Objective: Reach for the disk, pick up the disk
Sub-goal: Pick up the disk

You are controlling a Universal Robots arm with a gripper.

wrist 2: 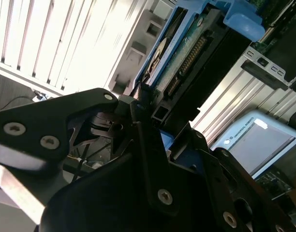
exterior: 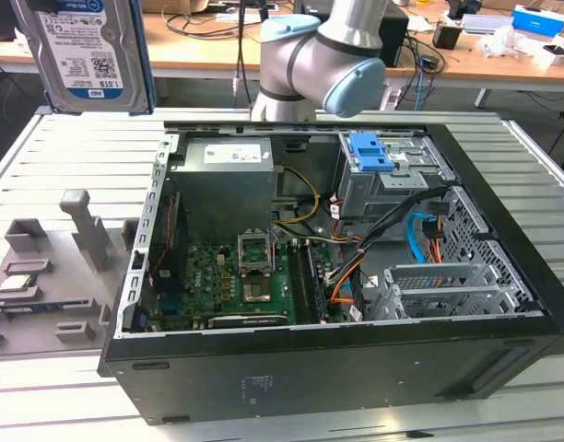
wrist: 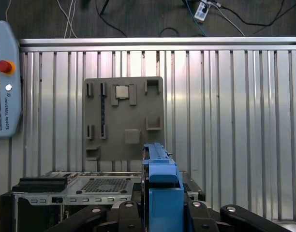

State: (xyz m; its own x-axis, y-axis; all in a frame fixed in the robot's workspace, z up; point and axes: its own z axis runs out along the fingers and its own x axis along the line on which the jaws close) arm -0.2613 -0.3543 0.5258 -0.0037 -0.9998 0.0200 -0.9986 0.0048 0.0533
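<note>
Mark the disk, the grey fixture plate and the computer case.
disk [exterior: 84, 51]: exterior view, on its white label.
grey fixture plate [wrist: 121, 116]: first wrist view, on a bare patch near its middle.
computer case [exterior: 356, 373]: exterior view, on its black outer side wall.

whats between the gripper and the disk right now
Nothing. In the second wrist view the gripper is shut on the disk at its blue-framed edge, with no gap between them. In the exterior view the disk hangs clear above the slatted table.
</note>
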